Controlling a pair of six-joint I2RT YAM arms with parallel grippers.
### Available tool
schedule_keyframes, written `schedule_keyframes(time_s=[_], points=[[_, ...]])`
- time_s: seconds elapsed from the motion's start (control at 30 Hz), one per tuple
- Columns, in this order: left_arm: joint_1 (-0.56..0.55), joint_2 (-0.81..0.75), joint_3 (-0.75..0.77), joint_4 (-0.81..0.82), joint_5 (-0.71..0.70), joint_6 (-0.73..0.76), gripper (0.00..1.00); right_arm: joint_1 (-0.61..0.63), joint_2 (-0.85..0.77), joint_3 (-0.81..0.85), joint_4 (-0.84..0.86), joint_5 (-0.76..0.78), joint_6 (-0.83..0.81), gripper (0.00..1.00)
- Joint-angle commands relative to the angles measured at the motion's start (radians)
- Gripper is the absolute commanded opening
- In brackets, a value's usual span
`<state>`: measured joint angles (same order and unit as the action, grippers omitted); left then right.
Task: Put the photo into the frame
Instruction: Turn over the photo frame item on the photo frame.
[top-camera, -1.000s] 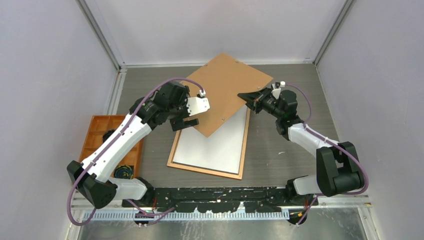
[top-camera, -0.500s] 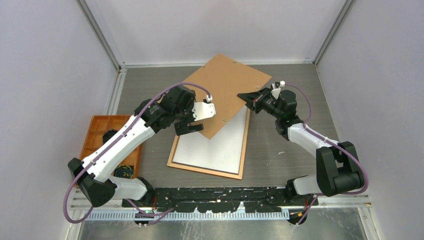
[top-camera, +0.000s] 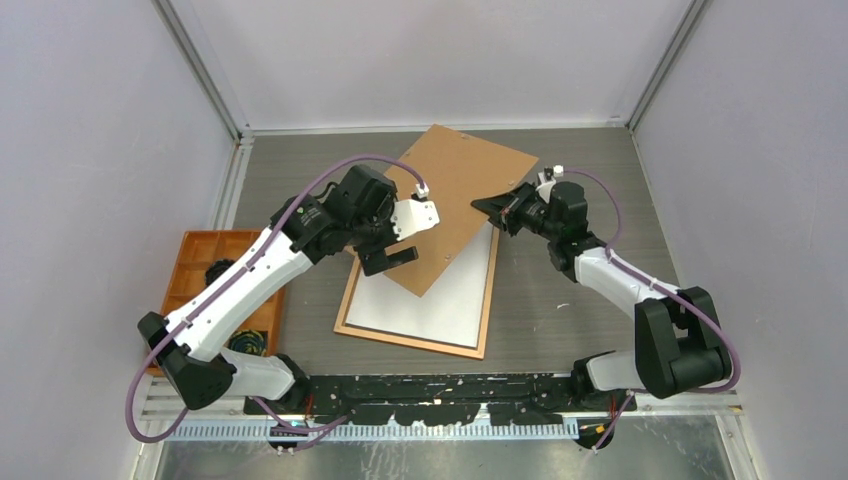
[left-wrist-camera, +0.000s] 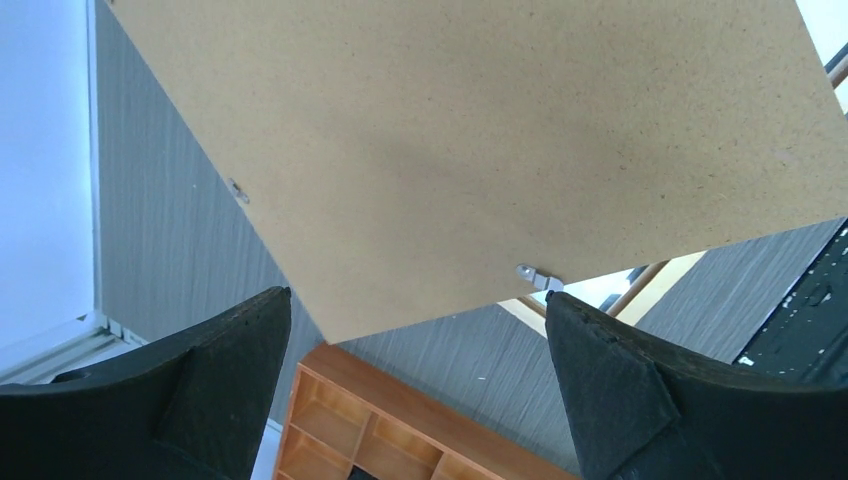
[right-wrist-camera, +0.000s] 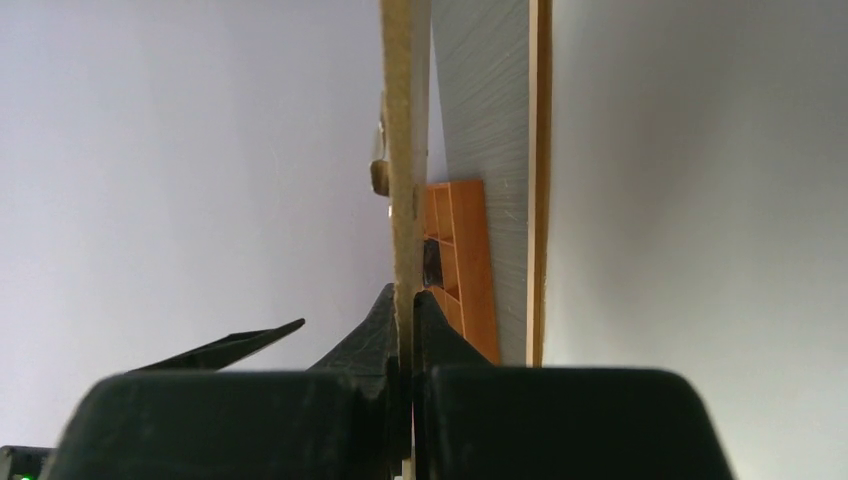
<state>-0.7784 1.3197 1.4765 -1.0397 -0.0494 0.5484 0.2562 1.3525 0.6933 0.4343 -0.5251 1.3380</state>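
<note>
The orange-brown frame (top-camera: 410, 341) lies flat on the table's middle. A plain white sheet (top-camera: 430, 305), the photo's white back, lies inside it; no print shows. My right gripper (top-camera: 492, 207) is shut on the right edge of the brown fibreboard back (top-camera: 460, 190) and holds it tilted above the frame's far end. In the right wrist view the board's edge (right-wrist-camera: 403, 150) runs between the shut gripper (right-wrist-camera: 408, 300). My left gripper (top-camera: 388, 258) is open at the board's lower left edge. In the left wrist view the board (left-wrist-camera: 480, 150) hangs beyond the open gripper (left-wrist-camera: 417, 298), untouched.
An orange compartment tray (top-camera: 200, 262) with black items stands at the left, under my left arm; it also shows in the left wrist view (left-wrist-camera: 400, 430). Pale walls close the table at the back and sides. The arms' black base rail (top-camera: 440, 390) runs along the near edge.
The right gripper has sunk slightly and swung the fibreboard nearer over the frame. The left arm has moved right, its open gripper now at the board's lower left edge.
</note>
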Motion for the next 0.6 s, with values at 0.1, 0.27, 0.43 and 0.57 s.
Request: schedule_keyframes(time_s=[0.1, 0.27, 0.43, 0.57], points=[[-0.004, -0.023, 0.075, -0.040, 0.028, -0.029, 1.00, -0.002, -0.063, 0.037, 0.103, -0.062, -0.040, 0.01], [0.020, -0.025, 0.090, -0.059, -0.049, -0.021, 1.00, -0.025, -0.061, 0.048, 0.095, -0.194, -0.041, 0.01], [0.188, 0.038, 0.089, -0.033, -0.014, -0.032, 1.00, -0.040, -0.065, 0.008, 0.131, -0.334, -0.035, 0.01], [0.351, 0.130, 0.094, -0.004, 0.021, -0.031, 1.00, -0.052, -0.071, -0.020, 0.092, -0.421, -0.080, 0.01]])
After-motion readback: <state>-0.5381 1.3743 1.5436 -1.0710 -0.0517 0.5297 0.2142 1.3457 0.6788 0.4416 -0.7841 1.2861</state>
